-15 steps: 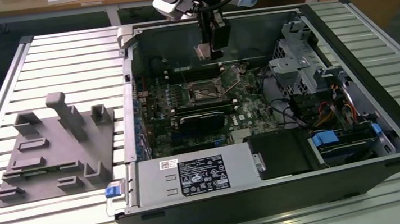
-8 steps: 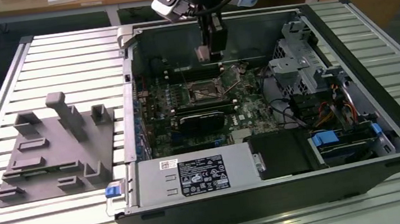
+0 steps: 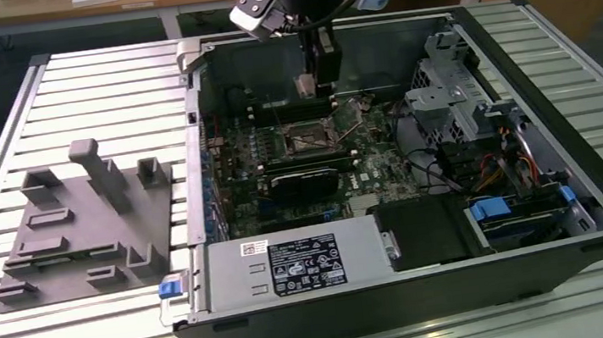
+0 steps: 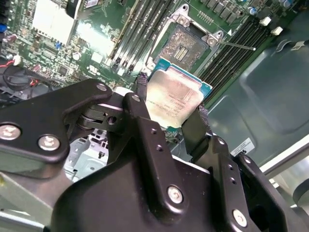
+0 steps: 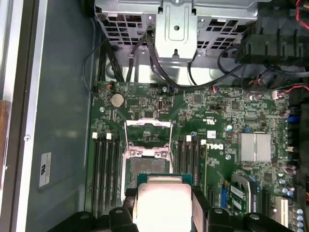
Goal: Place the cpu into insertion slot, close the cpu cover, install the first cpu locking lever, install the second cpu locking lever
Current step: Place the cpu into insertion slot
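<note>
Gripper (image 3: 318, 89) pinches cpu (image 4: 176, 94) by two opp. edges, chip off the board. Insertion slot (image 3: 305, 141) empty, approx. 6 o'clock from gripper in exterior view; near, not touching. Cpu cover (image 5: 147, 129) stands open on slot's far side from chip.

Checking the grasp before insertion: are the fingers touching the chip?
Touching. In the second wrist view the fingers press against opposite edges of the chip, with no gap.

Silver-topped cpu (image 4: 175, 99), green-edged
</note>
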